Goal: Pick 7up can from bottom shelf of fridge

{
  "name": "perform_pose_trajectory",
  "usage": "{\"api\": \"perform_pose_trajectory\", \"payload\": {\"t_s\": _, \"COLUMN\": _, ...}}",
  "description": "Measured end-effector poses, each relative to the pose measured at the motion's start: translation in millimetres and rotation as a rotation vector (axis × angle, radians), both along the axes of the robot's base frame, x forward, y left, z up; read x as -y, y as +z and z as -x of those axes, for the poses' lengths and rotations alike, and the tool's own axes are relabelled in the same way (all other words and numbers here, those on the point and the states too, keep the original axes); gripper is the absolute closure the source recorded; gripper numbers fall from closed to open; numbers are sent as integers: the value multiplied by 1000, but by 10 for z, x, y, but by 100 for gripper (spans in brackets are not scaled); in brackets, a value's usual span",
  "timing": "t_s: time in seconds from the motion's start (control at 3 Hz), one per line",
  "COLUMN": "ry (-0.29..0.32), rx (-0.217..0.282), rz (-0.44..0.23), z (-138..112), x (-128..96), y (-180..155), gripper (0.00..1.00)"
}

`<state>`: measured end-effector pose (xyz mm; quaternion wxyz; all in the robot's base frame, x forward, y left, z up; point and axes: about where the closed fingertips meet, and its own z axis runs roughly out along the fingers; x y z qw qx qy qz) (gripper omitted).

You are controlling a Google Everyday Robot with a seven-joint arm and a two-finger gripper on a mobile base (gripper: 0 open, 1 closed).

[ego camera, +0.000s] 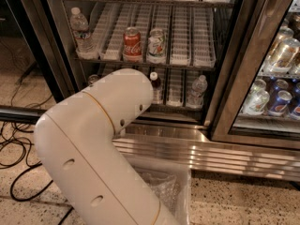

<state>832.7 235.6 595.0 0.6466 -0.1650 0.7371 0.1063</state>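
Speckled floor, fridge (211, 146) standing open. The gripper is out of sight behind the white arm (112, 125), so its grip can't be told. Just left of the arm a silver can top, likely the 7up can (93, 79), peeks from the bottom shelf (175, 90). The danger is a blind reach that tips the can or bumps the dark bottle (154, 82).

White arm (93, 144) hides the end effector; red can (132, 43), speckled floor (234, 205).
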Motion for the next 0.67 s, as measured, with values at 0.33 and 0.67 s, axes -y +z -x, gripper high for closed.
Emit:
{"api": "perform_pose_trajectory", "payload": {"t_s": 0.33, "ry": -19, "rx": 20, "rz": -8, "z": -146, "x": 4, "y": 74, "gripper": 27}}
{"api": "perform_pose_trajectory", "payload": {"t_s": 0.67, "ry": -28, "rx": 28, "rz": -33, "z": -401, "x": -87, "y": 98, "gripper": 27}}
